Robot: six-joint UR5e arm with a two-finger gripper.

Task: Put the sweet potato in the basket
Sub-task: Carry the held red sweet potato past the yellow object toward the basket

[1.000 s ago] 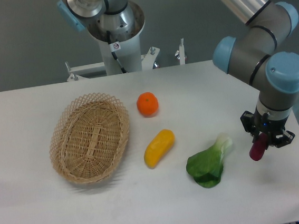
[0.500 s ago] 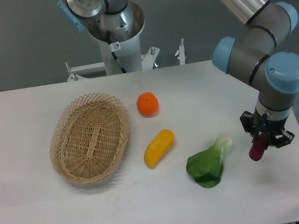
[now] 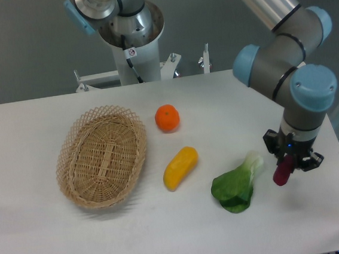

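Observation:
The sweet potato, a small magenta-purple tuber, hangs end-down in my gripper, a little above the table at the right. The gripper is shut on its upper end, so only the lower part shows. The tan wicker basket lies at the left of the table, far from the gripper, with nothing in it.
A green leafy vegetable lies just left of the gripper. A yellow-orange oblong vegetable and a round orange fruit lie between it and the basket. The table's right edge is close to the gripper.
The gripper with the sweet potato has moved a little to the left, towards the leafy vegetable. Nothing else has moved.

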